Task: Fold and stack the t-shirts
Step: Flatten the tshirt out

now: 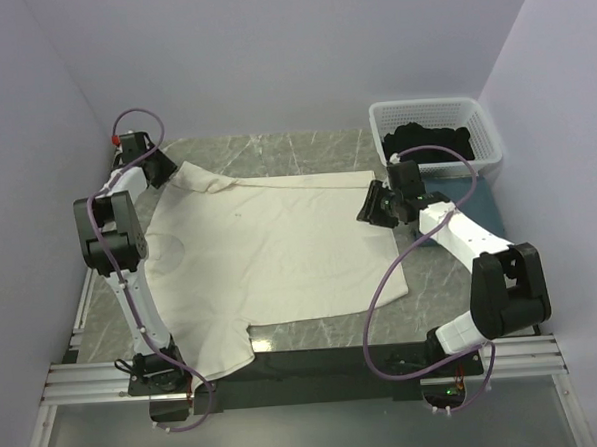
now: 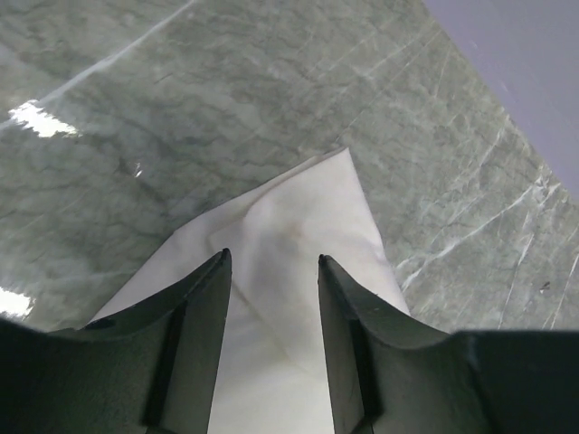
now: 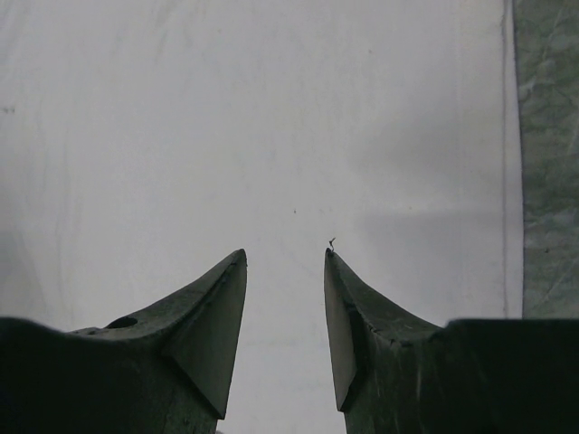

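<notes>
A large cream-white t-shirt (image 1: 280,244) lies spread flat across the grey marble table (image 1: 304,143). My left gripper (image 1: 163,168) is at its far left corner. In the left wrist view its jaws (image 2: 273,258) stand apart over a pointed flap of the cream cloth (image 2: 308,217). My right gripper (image 1: 370,208) hovers over the shirt's right edge. Its jaws (image 3: 285,253) are apart too, with smooth cream cloth (image 3: 271,117) beneath and nothing pinched. A black t-shirt (image 1: 429,137) is bunched inside the basket. A slate-blue rectangle (image 1: 477,199) lies flat at the right edge.
A white lattice basket (image 1: 433,106) stands at the back right corner. Pale walls close in the table at the back and on both sides. Bare marble (image 2: 181,90) shows beyond the shirt's far edge, and a strip of it (image 3: 547,136) to its right.
</notes>
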